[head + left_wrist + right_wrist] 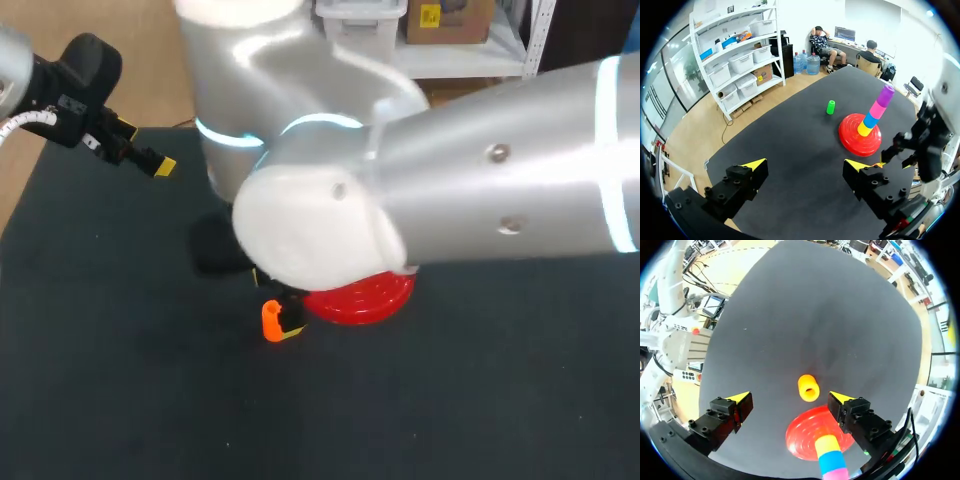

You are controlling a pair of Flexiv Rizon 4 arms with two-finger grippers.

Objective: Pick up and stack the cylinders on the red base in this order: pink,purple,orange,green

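Observation:
The red base (856,140) carries a stack of yellow, blue, pink (877,108) and purple (886,94) cylinders. The orange cylinder (808,387) stands upright on the mat next to the base (805,432), between the open fingers of my right gripper (790,398), which touch nothing. In the head view my right arm (480,190) hides the stack; only the base's rim (360,298) and the orange cylinder (271,320) show. The green cylinder (830,107) stands upright beyond the base. My left gripper (807,165) hangs open and empty above the mat, well away from everything.
The dark mat (120,380) covers the table. My left arm (70,80) sits over its far left corner. My right arm's wrist (927,137) stands close beside the stack.

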